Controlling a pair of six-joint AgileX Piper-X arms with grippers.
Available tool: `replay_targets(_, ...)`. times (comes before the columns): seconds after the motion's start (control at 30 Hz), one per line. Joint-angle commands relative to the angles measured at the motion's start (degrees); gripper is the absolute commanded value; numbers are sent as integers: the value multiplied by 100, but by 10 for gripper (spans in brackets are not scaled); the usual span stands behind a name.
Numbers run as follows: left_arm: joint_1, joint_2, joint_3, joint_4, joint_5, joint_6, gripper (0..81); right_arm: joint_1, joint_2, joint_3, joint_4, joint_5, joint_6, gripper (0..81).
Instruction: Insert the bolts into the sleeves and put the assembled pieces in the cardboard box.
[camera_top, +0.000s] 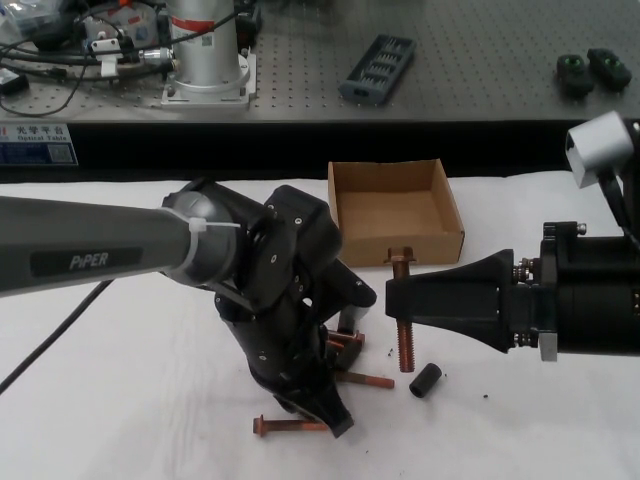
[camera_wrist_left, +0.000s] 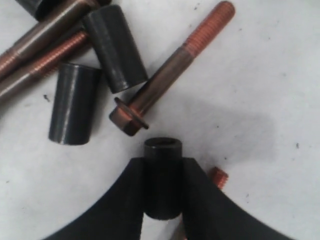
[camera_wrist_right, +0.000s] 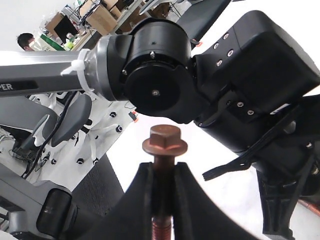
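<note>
- The left gripper (camera_wrist_left: 163, 172) had both fingers pinched on a black sleeve (camera_wrist_left: 162, 147), whose hollow end stuck out past the fingertips, low over the white bench cover (camera_wrist_left: 280, 60).
- The right gripper (camera_wrist_right: 163, 172) was clamped on the shank of a copper-coloured bolt (camera_wrist_right: 164, 142) — held upright, flanged head above the fingers, threaded end below.
- Just beyond the left gripper lay a loose bolt (camera_wrist_left: 170, 75), its head close to the held sleeve. A spare sleeve (camera_wrist_left: 75, 105) lay beside that head and a second sleeve (camera_wrist_left: 115, 47) lay close against the shank, with more bolts (camera_wrist_left: 30, 55) piled behind.
- Seen from above, the two grippers were near each other. A lone sleeve (camera_top: 427, 380) lay near the held bolt's lower end, and a stray bolt (camera_top: 285, 425) lay beside the left arm's fingers.
- The cardboard box (camera_top: 430, 245) stood open at the top — just behind the right gripper.
</note>
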Motion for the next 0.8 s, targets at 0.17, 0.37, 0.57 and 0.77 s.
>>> replay_targets(0.17, 33, 15, -68, -155, 958, -1091, 92, -93, -76, -28, -528, -85, 9, 1)
replay_targets(0.37, 337, -118, 18, -376, 1851, -1590, 85, -630, -76, 27, -570, -138, 9, 1)
replay_targets(0.57, 701, -1056, 635, -1338, 1947, -1682, 20, -1420, -76, 343, -736, -616, 9, 1)
replay_targets(0.77, 639, -2198, 1795, -3442, 2128, -2946, 20, -1635, -83, 819, -1763, -679, 758, 1)
